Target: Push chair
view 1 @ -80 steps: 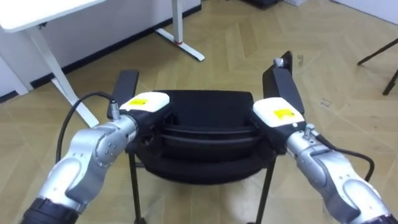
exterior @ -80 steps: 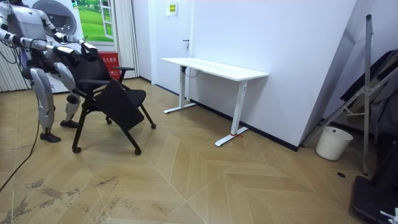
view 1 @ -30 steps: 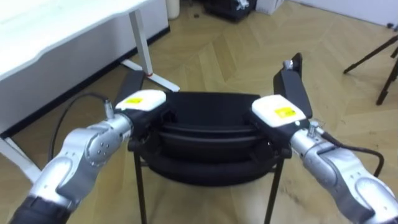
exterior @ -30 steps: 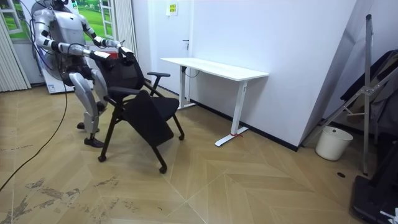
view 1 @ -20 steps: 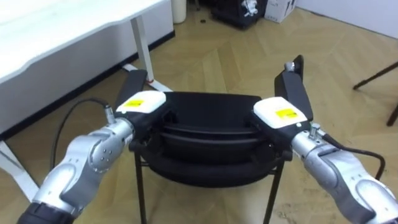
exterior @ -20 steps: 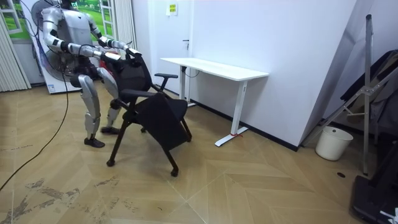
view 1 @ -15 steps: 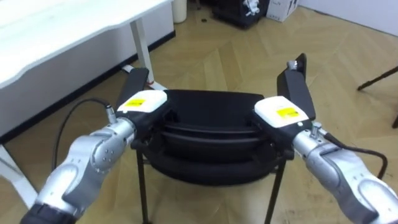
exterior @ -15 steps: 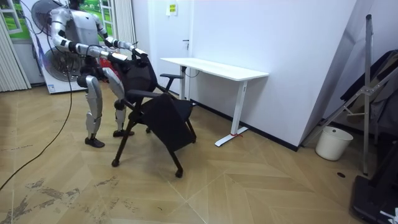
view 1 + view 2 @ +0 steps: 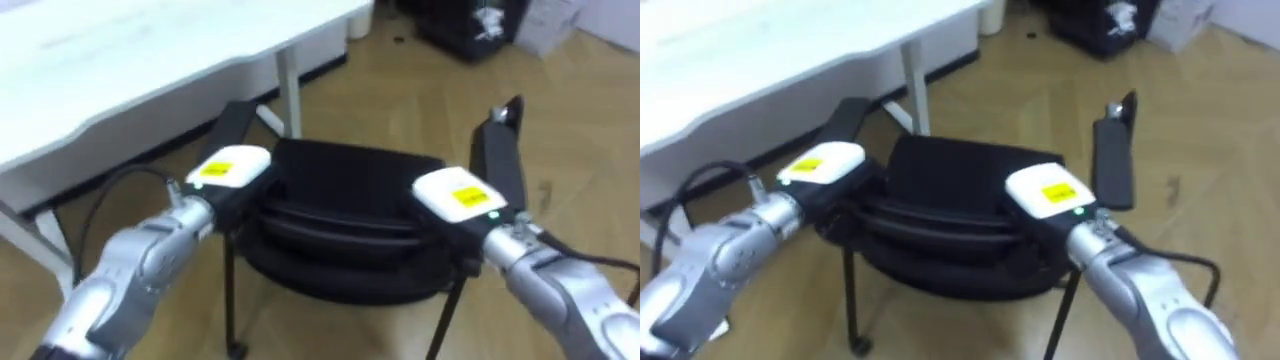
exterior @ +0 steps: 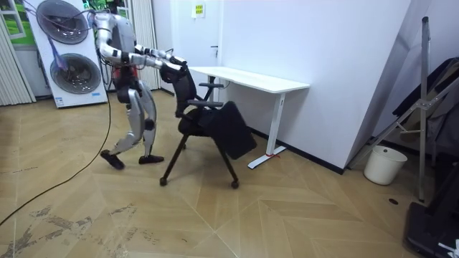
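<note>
— Straight ahead at twelve o'clock, what have you got?

— The black office chair with two flat armrests [image 9: 345, 175]. My left hand [image 9: 228, 170] lies on the top edge of its backrest at ten o'clock. My right hand [image 9: 455, 195] is on the same edge at two o'clock. I cannot tell whether they clasp that edge or only press on it, since it is dark on dark there.

— Why out at the two ends?

— My reckoning is that one hand at each end lets me steer, so the chair rolls straight instead of swinging round. Holding high on the backrest also suits me, because the room view has me upright behind it, legs split as in a stride.

— And where does the chair sit in the room?

— It is on the herringbone wooden floor [image 9: 420, 90], its left armrest near a leg of the long white desk [image 9: 150, 50]. That desk runs from nine to eleven o'clock. I judge the next stretch needs care, a slight turn or a stop, before an armrest meets that desk leg.

— How is the surface?

— It is smooth bare wood, and the small wheels under the chair's legs should roll easily on it. Behind me stand two stacked white washing machines [image 10: 68, 50]. Far off by the wall is a white bucket [image 10: 378, 165].
</note>
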Motion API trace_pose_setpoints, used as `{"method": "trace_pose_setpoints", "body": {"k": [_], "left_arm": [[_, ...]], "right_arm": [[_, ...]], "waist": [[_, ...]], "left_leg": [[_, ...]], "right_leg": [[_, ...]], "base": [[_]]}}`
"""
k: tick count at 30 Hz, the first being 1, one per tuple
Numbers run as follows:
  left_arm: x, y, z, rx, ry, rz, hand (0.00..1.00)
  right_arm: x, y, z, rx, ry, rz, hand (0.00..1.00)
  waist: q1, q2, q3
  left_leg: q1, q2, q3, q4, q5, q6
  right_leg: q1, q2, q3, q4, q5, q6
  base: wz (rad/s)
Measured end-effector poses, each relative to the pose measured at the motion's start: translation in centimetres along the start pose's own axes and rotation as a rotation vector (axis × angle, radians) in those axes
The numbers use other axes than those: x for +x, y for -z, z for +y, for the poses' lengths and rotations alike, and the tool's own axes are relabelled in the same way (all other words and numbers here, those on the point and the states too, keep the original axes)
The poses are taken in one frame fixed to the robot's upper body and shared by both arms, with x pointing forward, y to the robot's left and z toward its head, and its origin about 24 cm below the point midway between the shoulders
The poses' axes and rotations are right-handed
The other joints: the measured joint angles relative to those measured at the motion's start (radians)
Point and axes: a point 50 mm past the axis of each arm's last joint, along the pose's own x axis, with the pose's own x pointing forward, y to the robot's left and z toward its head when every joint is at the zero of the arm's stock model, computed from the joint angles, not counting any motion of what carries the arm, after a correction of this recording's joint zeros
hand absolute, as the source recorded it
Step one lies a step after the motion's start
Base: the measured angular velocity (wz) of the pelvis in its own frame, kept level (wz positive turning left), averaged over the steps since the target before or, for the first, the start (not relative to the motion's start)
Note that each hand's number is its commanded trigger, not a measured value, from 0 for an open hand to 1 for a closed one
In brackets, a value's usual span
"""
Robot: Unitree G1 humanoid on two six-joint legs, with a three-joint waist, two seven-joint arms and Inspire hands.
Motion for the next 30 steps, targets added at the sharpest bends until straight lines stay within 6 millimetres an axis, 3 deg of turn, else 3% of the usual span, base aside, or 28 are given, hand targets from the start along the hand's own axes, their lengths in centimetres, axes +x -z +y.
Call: {"method": "trace_pose_setpoints", "body": {"k": [1,2,3,5,6,7,8,9,10,11,12,14,15,16,18,20,21,22,23,24,25,27,30], "left_arm": [[-0.4,0.3,-0.7,-0.026,0.009,0.013,1.00],[-0.6,0.6,-1.0,-0.033,0.015,0.022,1.00],[-0.7,0.7,-1.1,-0.036,0.014,0.026,1.00],[-0.8,0.9,-0.9,-0.025,0.008,0.032,1.00],[-0.8,1.0,-0.7,-0.018,0.006,0.032,1.00],[-1.0,1.4,-0.1,-0.006,-0.014,0.032,1.00],[-1.1,1.5,0.3,-0.003,-0.026,0.031,1.00],[-0.8,1.1,0.2,-0.004,-0.033,0.027,1.00],[-0.7,1.0,0.1,-0.003,-0.018,0.026,1.00],[-0.7,1.0,0.1,-0.003,-0.013,0.021,1.00],[-0.7,0.9,0.2,-0.001,-0.015,0.010,1.00],[-0.7,0.7,0.6,0.007,-0.027,0.011,1.00],[-0.6,0.7,0.8,0.013,-0.026,0.015,1.00],[-0.5,0.6,1.1,0.021,-0.031,0.019,1.00],[-0.3,0.6,1.4,0.025,-0.037,0.023,1.00],[-0.3,0.8,1.8,0.019,-0.060,0.027,1.00],[-0.3,0.9,1.8,0.011,-0.066,0.036,1.00],[-0.3,1.3,1.8,0.004,-0.067,0.048,1.00],[-0.3,1.3,1.8,0.003,-0.071,0.049,1.00],[-0.3,1.2,1.8,0.004,-0.072,0.047,1.00],[-0.2,1.1,1.7,0.012,-0.069,0.043,1.00],[-0.2,1.1,1.6,0.016,-0.059,0.044,1.00],[-0.2,1.1,1.7,0.017,-0.055,0.049,1.00]], "right_arm": [[0.1,-0.3,0.2,-0.003,-0.011,-0.009,1.00],[0.3,-0.6,0.4,-0.006,-0.024,-0.023,1.00],[0.4,-0.7,0.4,-0.008,-0.027,-0.028,1.00],[0.5,-1.0,0.6,-0.002,-0.030,-0.036,1.00],[0.6,-1.0,0.6,-0.003,-0.025,-0.040,1.00],[0.9,-1.3,0.2,-0.010,-0.009,-0.054,1.00],[1.0,-1.4,0.0,-0.012,0.003,-0.056,1.00],[1.1,-1.1,-0.2,-0.018,0.011,-0.045,1.00],[1.2,-0.8,0.0,-0.018,-0.001,-0.035,1.00],[1.2,-0.7,0.1,-0.016,-0.007,-0.031,1.00],[1.2,-0.6,0.0,-0.021,-0.006,-0.030,1.00],[1.4,-0.5,-0.4,-0.035,-0.004,-0.030,1.00],[1.4,-0.5,-0.4,-0.033,-0.002,-0.032,1.00],[1.4,-0.5,-0.5,-0.032,0.012,-0.033,1.00],[1.4,-0.5,-0.6,-0.028,0.024,-0.034,1.00],[1.9,-0.6,-1.1,-0.037,0.043,-0.041,1.00],[2.2,-0.7,-1.4,-0.046,0.048,-0.045,1.00],[2.4,-0.8,-1.7,-0.058,0.054,-0.051,1.00],[2.5,-0.8,-1.8,-0.064,0.054,-0.052,1.00],[2.5,-0.7,-1.7,-0.061,0.050,-0.050,1.00],[2.5,-0.6,-1.5,-0.058,0.040,-0.046,1.00],[2.6,-0.6,-1.4,-0.060,0.026,-0.046,1.00],[2.6,-0.7,-1.3,-0.061,0.018,-0.049,1.00]], "waist": [[0.007,0.016,-0.0008],[0.019,0.016,-0.0004],[0.023,0.014,0.0004],[0.029,-0.001,0.0043],[0.036,-0.009,0.0086],[0.052,-0.033,0.0198],[0.053,-0.039,0.0225],[0.053,-0.012,0.0156],[0.061,-0.006,0.0125],[0.064,-0.005,0.0119],[0.060,-0.004,0.0113],[0.058,-0.001,0.0098],[0.053,-0.005,0.0094],[0.039,-0.010,0.0089],[0.044,-0.018,0.0090],[0.097,-0.011,0.0137],[0.101,-0.005,0.0148],[0.104,0.002,0.0084],[0.103,0.002,0.0102],[0.091,-0.002,0.0118],[0.083,-0.011,0.0164],[0.089,-0.018,0.0156],[0.110,-0.017,0.0150]], "left_leg": [[0.033,-0.004,-0.045,-0.034,0.009,-0.014],[0.058,-0.005,-0.080,-0.060,0.017,-0.027],[0.064,-0.006,-0.105,-0.063,0.018,-0.035],[0.058,-0.007,-0.221,-0.035,0.016,-0.072],[0.051,-0.006,-0.239,-0.015,0.008,-0.083],[0.013,-0.013,-0.259,0.068,-0.033,-0.102],[-0.025,-0.007,-0.258,0.134,-0.070,-0.109],[-0.068,0.040,-0.225,0.222,-0.112,-0.091],[-0.046,0.063,-0.163,0.230,-0.122,-0.081],[-0.029,0.077,-0.130,0.222,-0.132,-0.078],[-0.011,0.090,-0.096,0.204,-0.154,-0.090],[-0.019,0.078,-0.143,0.182,-0.144,-0.103],[-0.022,0.052,-0.212,0.166,-0.136,-0.110],[-0.023,0.031,-0.273,0.153,-0.120,-0.114],[-0.018,0.016,-0.329,0.131,-0.096,-0.124],[-0.019,0.021,-0.451,0.110,-0.084,-0.151],[-0.022,0.021,-0.490,0.109,-0.082,-0.160],[-0.031,0.018,-0.531,0.109,-0.084,-0.182],[-0.032,0.022,-0.526,0.104,-0.085,-0.186],[-0.026,0.036,-0.495,0.084,-0.084,-0.188],[-0.013,0.060,-0.451,0.059,-0.069,-0.201],[0.008,0.079,-0.416,0.031,-0.055,-0.212],[0.018,0.083,-0.416,0.019,-0.052,-0.214]], "right_leg": [[-0.033,-0.007,0.009,-0.004,-0.014,-0.006],[-0.063,-0.027,0.025,-0.008,-0.023,-0.002],[-0.081,-0.039,0.035,-0.013,-0.027,0.003],[-0.134,-0.096,0.091,-0.123,-0.052,0.015],[-0.141,-0.108,0.121,-0.175,-0.056,0.020],[-0.146,-0.125,0.195,-0.320,-0.050,0.037],[-0.128,-0.115,0.204,-0.347,-0.079,0.052],[-0.092,-0.087,0.096,-0.381,-0.091,0.025],[-0.046,-0.073,0.019,-0.426,-0.082,0.012],[-0.022,-0.063,-0.008,-0.448,-0.080,0.009],[0.010,-0.048,-0.062,-0.475,-0.081,0.007],[0.048,-0.023,-0.087,-0.494,-0.088,0.015],[0.063,-0.003,-0.034,-0.520,-0.088,0.014],[0.058,0.017,0.065,-0.525,-0.086,0.012],[0.027,0.038,0.173,-0.490,-0.086,0.010],[-0.067,0.091,0.303,-0.525,-0.090,-0.019],[-0.103,0.097,0.303,-0.509,-0.065,-0.043],[-0.116,0.088,0.258,-0.491,-0.036,-0.064],[-0.110,0.089,0.232,-0.487,-0.035,-0.068],[-0.091,0.088,0.170,-0.490,-0.035,-0.068],[-0.060,0.091,0.142,-0.512,-0.035,-0.068],[-0.026,0.101,0.134,-0.556,-0.032,-0.074],[-0.005,0.110,0.130,-0.589,-0.026,-0.084]], "base": [[0.63],[0.75],[1.03],[1.36],[1.21],[0.88],[1.21],[1.14],[1.07],[1.00],[1.14],[1.01],[1.01],[1.08],[0.74],[0.04],[0.10],[0.42],[0.84],[1.00],[0.96],[0.40],[0.07]]}}
